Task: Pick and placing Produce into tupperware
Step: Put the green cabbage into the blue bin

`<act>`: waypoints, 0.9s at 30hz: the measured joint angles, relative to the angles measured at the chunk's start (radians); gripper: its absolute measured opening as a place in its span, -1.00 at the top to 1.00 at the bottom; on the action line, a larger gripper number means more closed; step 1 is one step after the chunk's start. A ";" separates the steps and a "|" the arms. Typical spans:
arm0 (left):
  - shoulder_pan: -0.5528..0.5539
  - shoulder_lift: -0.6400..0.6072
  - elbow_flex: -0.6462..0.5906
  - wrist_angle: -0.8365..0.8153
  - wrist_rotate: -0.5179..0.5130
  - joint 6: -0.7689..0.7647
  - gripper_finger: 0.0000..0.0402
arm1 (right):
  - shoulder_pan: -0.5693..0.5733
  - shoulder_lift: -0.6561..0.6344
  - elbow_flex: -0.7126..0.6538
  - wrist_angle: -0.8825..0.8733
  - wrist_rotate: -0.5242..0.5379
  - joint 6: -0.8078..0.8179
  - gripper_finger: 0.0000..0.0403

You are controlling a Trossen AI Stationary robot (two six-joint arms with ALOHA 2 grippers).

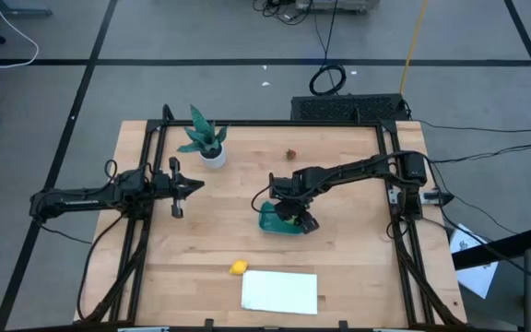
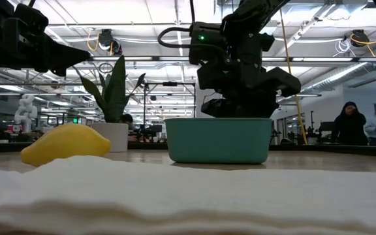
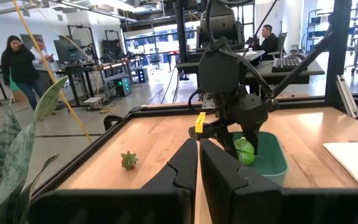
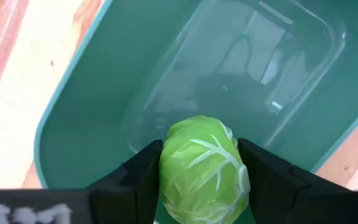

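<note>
The light green ball, leafy like a small cabbage, sits between the fingers of my right gripper, which is shut on it inside the teal tupperware at mid-table. In the low view the tupperware's wall hides the ball. The yellow lemon lies on the wood near the front edge. A tiny green piece lies toward the far edge. My left gripper waits shut above the table's left part, pointing level. My right gripper pinches the green ball by its two opposite sides between its two fingers. The fingers come steeply from above, slanting from the table's right. The ball sits below the rim inside the tupperware; whether it touches the floor I cannot tell.
A potted green plant stands at the far left of the table. A flat white sheet lies at the front edge, right of the lemon. A black frame rims the table. People stand in the room beyond.
</note>
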State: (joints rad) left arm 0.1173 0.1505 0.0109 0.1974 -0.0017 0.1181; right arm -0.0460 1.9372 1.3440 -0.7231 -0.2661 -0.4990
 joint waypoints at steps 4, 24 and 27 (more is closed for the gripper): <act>0.000 0.000 0.000 0.000 0.000 0.000 0.87 | 0.000 0.024 0.004 -0.010 -0.002 -0.001 0.10; 0.000 0.000 0.000 -0.006 0.000 0.000 0.87 | 0.000 0.044 0.004 -0.028 0.007 -0.014 0.10; 0.000 0.000 0.000 -0.007 0.000 0.000 0.87 | 0.000 0.044 0.004 -0.034 0.008 -0.007 0.10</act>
State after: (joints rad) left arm 0.1175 0.1501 0.0109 0.1905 -0.0017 0.1183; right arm -0.0456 1.9816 1.3481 -0.7569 -0.2584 -0.5059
